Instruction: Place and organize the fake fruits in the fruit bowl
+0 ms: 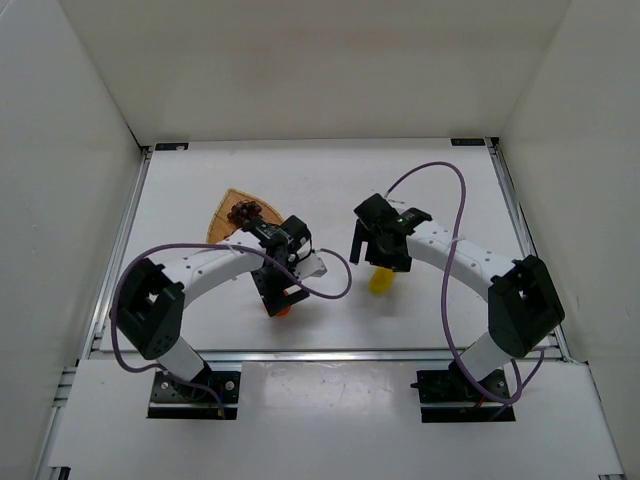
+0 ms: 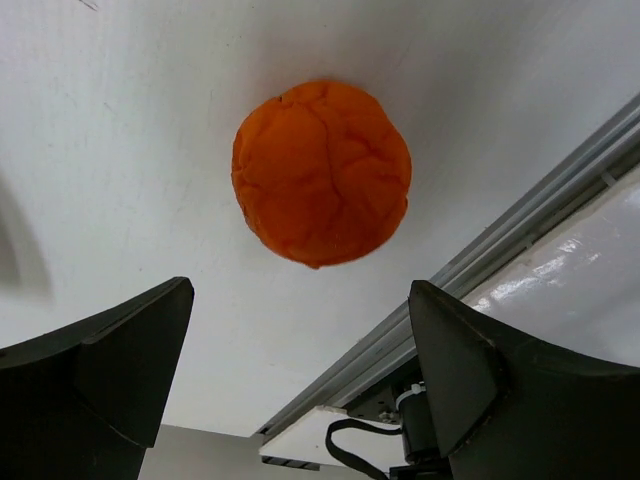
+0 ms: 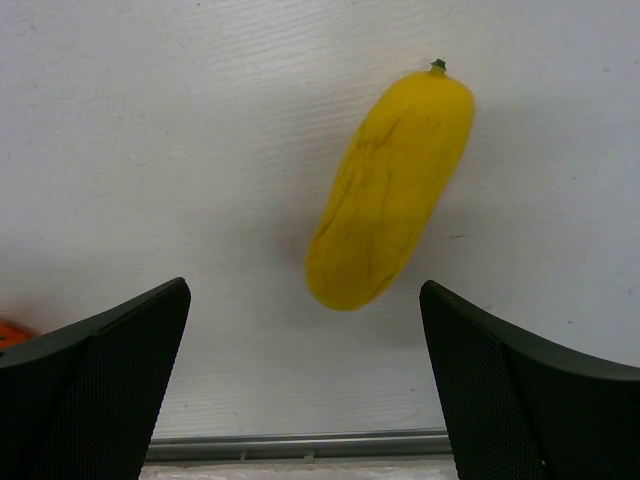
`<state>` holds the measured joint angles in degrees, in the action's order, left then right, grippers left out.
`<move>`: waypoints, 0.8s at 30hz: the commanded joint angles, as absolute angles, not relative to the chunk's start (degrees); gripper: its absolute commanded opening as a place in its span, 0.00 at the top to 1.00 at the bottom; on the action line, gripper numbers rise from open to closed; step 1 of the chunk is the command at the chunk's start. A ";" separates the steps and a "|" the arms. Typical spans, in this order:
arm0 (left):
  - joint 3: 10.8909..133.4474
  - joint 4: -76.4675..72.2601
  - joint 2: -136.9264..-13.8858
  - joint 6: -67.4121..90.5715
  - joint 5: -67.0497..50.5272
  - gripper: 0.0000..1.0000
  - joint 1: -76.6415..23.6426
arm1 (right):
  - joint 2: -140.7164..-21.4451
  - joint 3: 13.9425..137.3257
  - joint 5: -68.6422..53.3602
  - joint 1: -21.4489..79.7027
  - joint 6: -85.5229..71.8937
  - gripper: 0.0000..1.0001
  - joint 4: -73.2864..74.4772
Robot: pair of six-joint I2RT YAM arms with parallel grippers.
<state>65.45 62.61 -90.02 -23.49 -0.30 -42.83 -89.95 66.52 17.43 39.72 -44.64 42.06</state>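
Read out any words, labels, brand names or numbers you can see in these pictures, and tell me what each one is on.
None can be read: no word, label, brand, number or sign shows on the orange, the yellow fruit, the fruit bowl or the table in any view.

Bright, diffuse light washed the white bench [image 1: 420, 190]; shadows were faint and soft, with glare beyond its rail [image 2: 530, 225].

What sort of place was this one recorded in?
Most likely a lab test cell: a white table boxed in by plain white walls, a metal frame around its edge, and a left arm and right arm bolted at the near side.
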 commanded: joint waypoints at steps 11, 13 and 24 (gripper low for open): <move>65.39 53.88 -99.13 -20.04 -8.96 0.04 -42.54 | -89.91 63.90 18.72 39.64 -46.58 0.00 42.63; 64.69 53.88 -99.67 -20.04 -8.36 0.19 -42.54 | -89.91 63.90 18.72 39.12 -46.58 0.00 42.63; 75.05 61.35 -93.62 -21.09 -4.49 0.79 -36.49 | -91.05 63.90 19.25 38.58 -47.64 0.00 42.63</move>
<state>69.91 59.77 -100.22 -20.51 -6.04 -39.48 -90.04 63.90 17.91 39.03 -46.33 42.13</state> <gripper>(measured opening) 0.752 0.996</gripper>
